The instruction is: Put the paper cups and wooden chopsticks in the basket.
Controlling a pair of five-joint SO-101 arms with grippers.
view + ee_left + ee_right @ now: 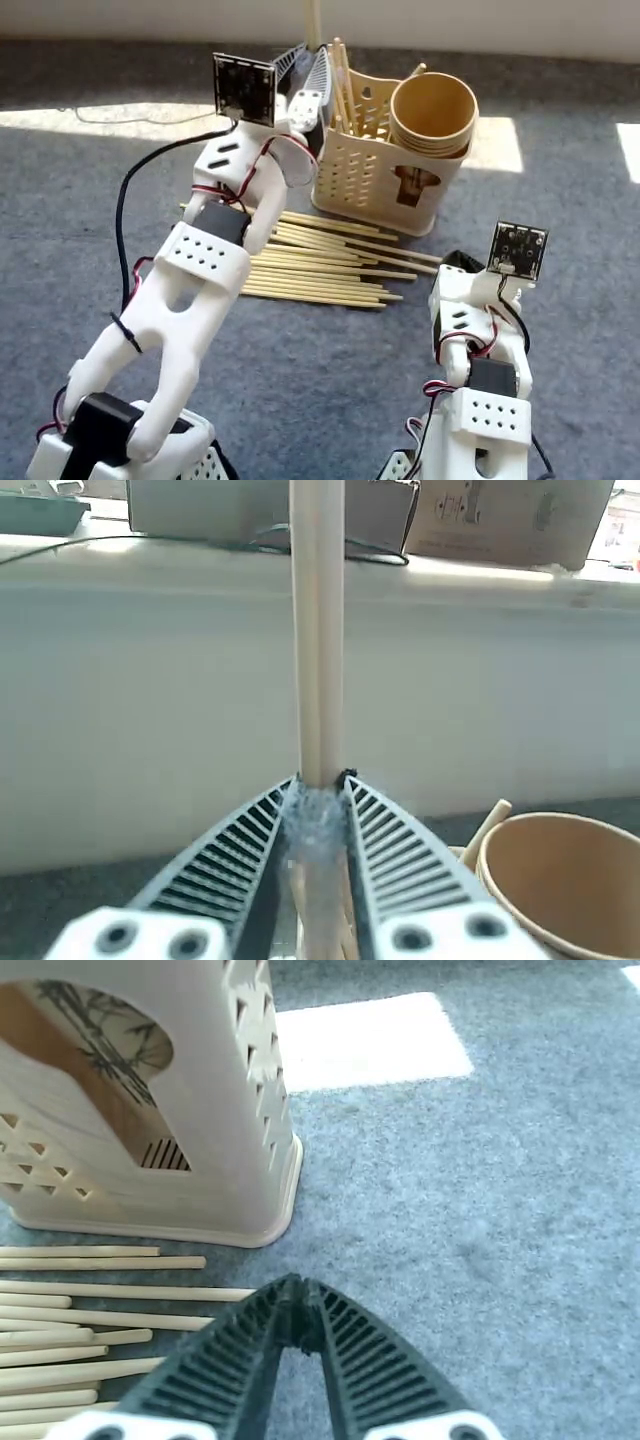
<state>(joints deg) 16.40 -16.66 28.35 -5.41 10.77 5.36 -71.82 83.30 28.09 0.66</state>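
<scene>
A cream plastic basket (385,165) stands on the grey carpet with stacked paper cups (432,112) inside it and several wooden chopsticks (345,90) upright in its left part. My left gripper (305,66) is raised at the basket's upper left corner. In the left wrist view this gripper (318,785) is shut on upright chopsticks (318,630), with a paper cup (560,880) just beside it. A pile of chopsticks (320,265) lies on the carpet in front of the basket. My right gripper (293,1298) is shut and holds nothing, low over the carpet near the pile's end (90,1305).
The basket's wall (150,1110) has a cut-out that shows the cup's printed side. Bright sun patches lie on the carpet (370,1045) beside the basket. A white wall and ledge with cardboard boxes (500,520) run behind. Open carpet lies right of the basket.
</scene>
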